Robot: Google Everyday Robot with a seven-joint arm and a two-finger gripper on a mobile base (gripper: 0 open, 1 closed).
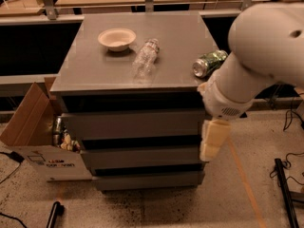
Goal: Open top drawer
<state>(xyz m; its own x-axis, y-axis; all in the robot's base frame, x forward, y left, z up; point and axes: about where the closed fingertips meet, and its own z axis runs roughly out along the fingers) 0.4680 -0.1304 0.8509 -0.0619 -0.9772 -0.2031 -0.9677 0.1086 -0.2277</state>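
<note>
The top drawer (133,125) is the uppermost and widest of three plain grey handleless drawer faces under the grey cabinet top (95,70). It sits closed, with a dark gap above it. My white arm reaches in from the upper right. My cream-coloured gripper (211,140) hangs pointing down in front of the cabinet's right edge, seen against the lower part of the top drawer and the middle drawer (140,157). It holds nothing that I can see.
On the cabinet top lie a white bowl (117,38), a clear plastic bottle (145,57) on its side and a green can (209,63) near the right edge. An open cardboard box (35,132) with cans stands at the left. Cables (287,175) lie on the floor at the right.
</note>
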